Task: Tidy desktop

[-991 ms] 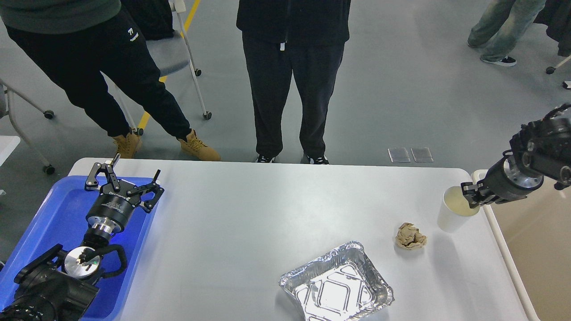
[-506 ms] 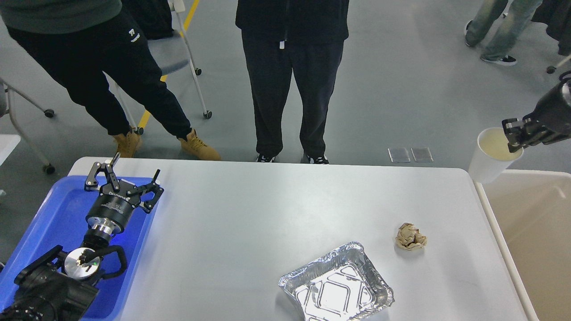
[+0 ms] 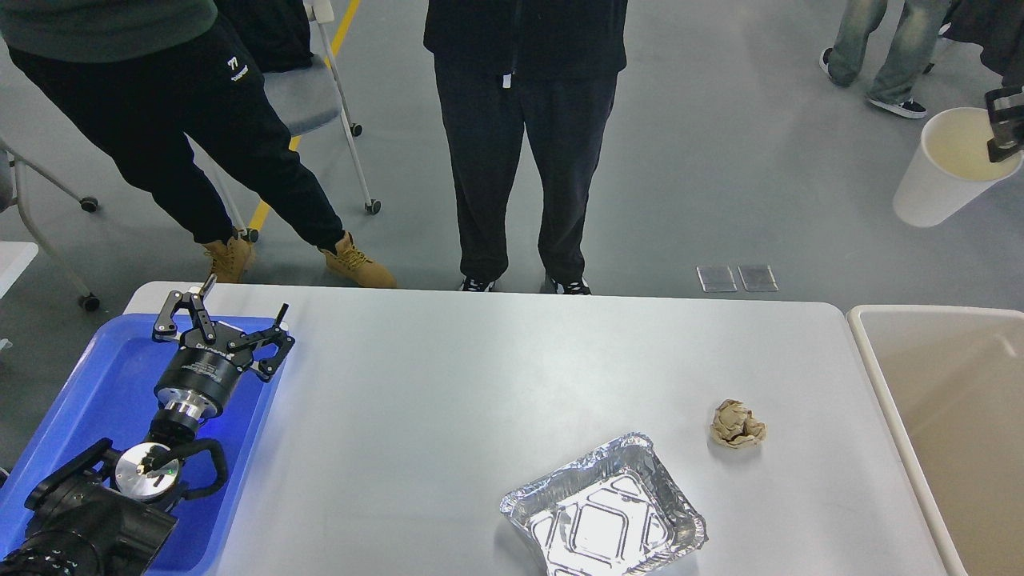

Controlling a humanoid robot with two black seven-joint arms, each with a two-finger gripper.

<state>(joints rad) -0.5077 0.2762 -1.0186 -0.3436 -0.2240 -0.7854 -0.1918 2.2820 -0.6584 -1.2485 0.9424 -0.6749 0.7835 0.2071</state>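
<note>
The white desktop (image 3: 448, 384) fills the lower middle of the head view. On it lie a silver foil tray (image 3: 604, 516) at the front and a crumpled brown paper ball (image 3: 737, 424) to its right. My right gripper (image 3: 1004, 128) is at the right edge, high above the table's right end, by the bin, shut on the rim of a white paper cup (image 3: 944, 172), which hangs tilted. My left gripper (image 3: 224, 316) is open and empty above the blue tray (image 3: 96, 400) at the left.
A beige rimmed bin (image 3: 944, 416) stands against the table's right end. Two people stand just beyond the table's far edge, one in black trousers (image 3: 512, 168), one in tan boots (image 3: 356, 264). A wheeled chair (image 3: 308, 96) is behind them.
My right gripper has lifted the paper cup off the table's right end and raised it almost straight up, high above the table by the bin. The left arm has not moved.
</note>
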